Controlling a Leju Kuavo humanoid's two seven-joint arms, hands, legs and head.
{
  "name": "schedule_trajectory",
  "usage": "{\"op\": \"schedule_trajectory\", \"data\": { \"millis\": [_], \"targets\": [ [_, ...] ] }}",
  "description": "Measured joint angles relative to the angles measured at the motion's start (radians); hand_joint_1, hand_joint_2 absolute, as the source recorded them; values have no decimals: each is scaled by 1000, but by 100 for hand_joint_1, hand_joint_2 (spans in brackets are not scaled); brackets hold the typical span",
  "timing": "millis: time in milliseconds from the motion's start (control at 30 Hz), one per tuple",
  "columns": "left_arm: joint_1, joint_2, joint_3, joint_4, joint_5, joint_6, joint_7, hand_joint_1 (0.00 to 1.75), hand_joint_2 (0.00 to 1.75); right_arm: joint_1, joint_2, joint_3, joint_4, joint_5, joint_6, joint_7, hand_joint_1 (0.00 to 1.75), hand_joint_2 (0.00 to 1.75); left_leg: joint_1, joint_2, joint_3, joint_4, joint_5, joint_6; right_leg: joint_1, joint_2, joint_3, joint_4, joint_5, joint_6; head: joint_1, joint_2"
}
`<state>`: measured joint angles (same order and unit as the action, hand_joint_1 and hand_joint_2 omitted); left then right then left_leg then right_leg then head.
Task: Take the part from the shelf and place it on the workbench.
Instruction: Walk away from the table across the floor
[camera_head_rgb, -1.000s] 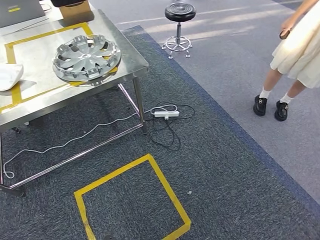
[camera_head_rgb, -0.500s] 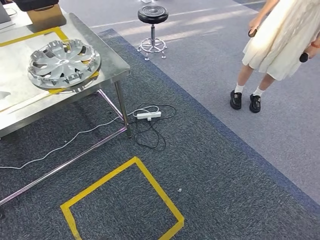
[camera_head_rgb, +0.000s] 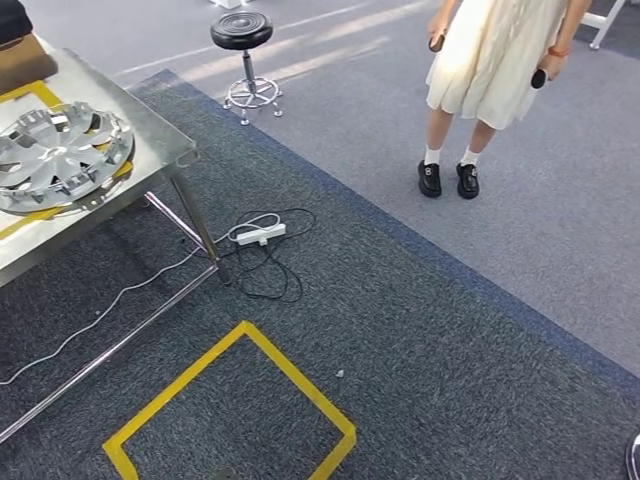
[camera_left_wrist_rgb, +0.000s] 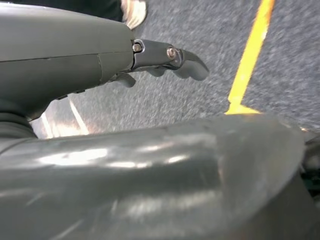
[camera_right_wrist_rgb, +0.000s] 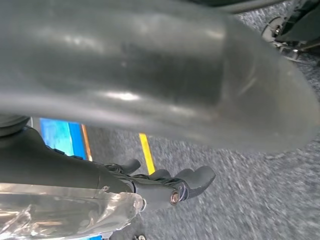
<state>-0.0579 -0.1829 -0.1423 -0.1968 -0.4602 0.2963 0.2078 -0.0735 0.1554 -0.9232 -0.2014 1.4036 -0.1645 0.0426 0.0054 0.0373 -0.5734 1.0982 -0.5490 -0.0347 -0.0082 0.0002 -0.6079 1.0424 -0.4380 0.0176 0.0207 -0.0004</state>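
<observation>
A silver wheel cover (camera_head_rgb: 60, 155) lies flat on the steel workbench (camera_head_rgb: 162, 150) at the far left of the head view, over yellow tape marks. My left hand (camera_left_wrist_rgb: 166, 57) hangs over the grey carpet with its fingers stretched out and nothing in them. My right hand (camera_right_wrist_rgb: 162, 187) also hangs above the carpet, fingers extended and apart, holding nothing. A clear plastic piece (camera_right_wrist_rgb: 68, 212) shows beside the right wrist.
A yellow tape square (camera_head_rgb: 241, 400) marks the carpet in front of me. A white power strip (camera_head_rgb: 260, 233) and loose cables lie by the workbench leg. A black stool (camera_head_rgb: 243, 55) stands behind. A person in a cream dress (camera_head_rgb: 490, 60) stands at the back right.
The camera has turned to the right: the workbench and wheel cover have slid to the picture's left edge, and the person now stands nearer the middle.
</observation>
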Motion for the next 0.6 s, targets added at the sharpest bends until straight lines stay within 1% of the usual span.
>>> {"op": "schedule_trajectory", "data": {
  "millis": [33, 67, 100, 133, 167, 200, 233, 267, 300, 333, 367, 400, 433, 467, 500, 533, 567, 600],
  "targets": [
    [0, 0, -1, 0, -5, 2, 1, 0, 0, -1, 0, 0, 0, 1, 1, 2, 0, 0, 0, -15, -31, 63, -32, -2, -1, 10, -1, 0, 1, -2, -1, 0],
    [0, 0, -2, 0, -9, 5, 3, 0, 0, -1, 0, 0, 0, 1, 3, 3, 0, 0, 0, -23, -65, 129, -58, -2, -1, 21, -1, 0, 1, -4, -2, 0],
    [1, 1, -3, 0, -10, 9, 5, 0, 0, -1, 0, 0, 0, 1, 3, 4, 0, 0, 0, -26, -92, 175, -68, -3, -1, 33, -1, 0, 1, -5, -2, 0],
    [1, 2, -3, 0, -9, 12, 6, 0, 0, 0, 0, 0, 0, 1, 3, 4, 0, 0, 0, -28, -103, 188, -57, -2, -1, 45, -1, 0, 1, -5, -2, 0],
    [1, 2, -3, 0, -10, 13, 6, 0, 0, 1, 0, 0, 0, 0, 3, 4, 0, 0, 1, -31, -96, 165, -29, -2, -1, 57, 0, 0, 2, -4, -2, 0],
    [1, 3, -4, 0, -16, 11, 4, 0, 0, 1, 0, 0, 0, 0, 4, 4, 0, 0, 2, -38, -74, 111, 10, 0, -3, 70, 1, 0, 2, -3, -2, 0],
    [1, 4, -6, 0, -27, 6, 1, 0, 0, 0, 0, 0, 0, 0, 5, 3, 0, 0, 4, -56, -46, 47, 44, 0, -3, 82, 1, 1, 3, 1, -3, 0],
    [1, 5, -12, 0, -39, 0, -1, 0, 0, -1, 0, 0, 0, 0, 6, 2, 0, 0, 7, -73, -21, -12, 67, 2, -2, 93, -1, 3, 3, 5, -3, 0],
    [1, 6, -19, 1, -51, -6, -1, 0, 0, -2, 0, 0, 0, -1, 9, 0, 0, 0, 8, -88, -5, -52, 77, 4, -1, 103, -4, 3, 4, 10, -4, 0],
    [0, 6, -25, 1, -57, -9, 1, 0, 0, -1, 0, 0, 0, -1, 11, -1, 0, 0, 9, -97, 2, -71, 78, 7, -1, 111, -8, 2, 6, 17, -5, 0],
    [-1, 7, -29, 1, -60, -11, 3, 0, 0, 0, 0, 0, 0, -1, 12, -2, 0, 0, 8, -93, 4, -76, 76, 13, -2, 118, -11, -1, 9, 23, -5, 0],
    [-1, 7, -31, 1, -60, -11, 6, 0, 0, 3, 0, 0, 0, -1, 13, -2, 0, 0, 8, -85, 5, -78, 79, 19, -4, 120, -13, -4, 11, 30, -5, 0],
    [0, 7, -31, 1, -60, -11, 7, 0, 0, 6, 0, 0, 0, -2, 14, -2, 0, 0, 8, -77, 6, -79, 81, 27, -3, 107, -17, 1, 7, 35, -4, 0],
    [0, 8, -32, 1, -58, -11, 8, 0, 0, 6, 0, 0, 0, -2, 14, -2, 0, 0, 9, -67, 7, -81, 83, 34, -2, 86, -28, 23, -8, 39, 0, 0],
    [2, 8, -32, 1, -56, -10, 9, 0, 0, 5, 0, 0, 0, -2, 14, -2, 0, 0, 9, -56, 8, -83, 83, 40, -1, 58, -48, 69, -35, 43, 3, 0],
    [3, 9, -32, 1, -54, -9, 9, 0, 0, 2, 0, 0, 0, -2, 15, -2, 0, 0, 7, -45, 8, -83, 82, 43, 0, 32, -78, 133, -69, 46, 6, 0],
    [5, 10, -32, 1, -52, -8, 10, 0, 0, 0, 0, 0, 0, -2, 15, -2, 0, 0, 5, -32, 9, -83, 81, 46, 0, 18, -112, 203, -102, 48, 7, 0],
    [7, 12, -32, 1, -51, -8, 12, 0, 0, -1, 0, 0, 0, -2, 15, -2, 0, 0, 3, -19, 10, -83, 80, 47, -1, 11, -137, 258, -123, 49, 7, 0]
  ]
}}
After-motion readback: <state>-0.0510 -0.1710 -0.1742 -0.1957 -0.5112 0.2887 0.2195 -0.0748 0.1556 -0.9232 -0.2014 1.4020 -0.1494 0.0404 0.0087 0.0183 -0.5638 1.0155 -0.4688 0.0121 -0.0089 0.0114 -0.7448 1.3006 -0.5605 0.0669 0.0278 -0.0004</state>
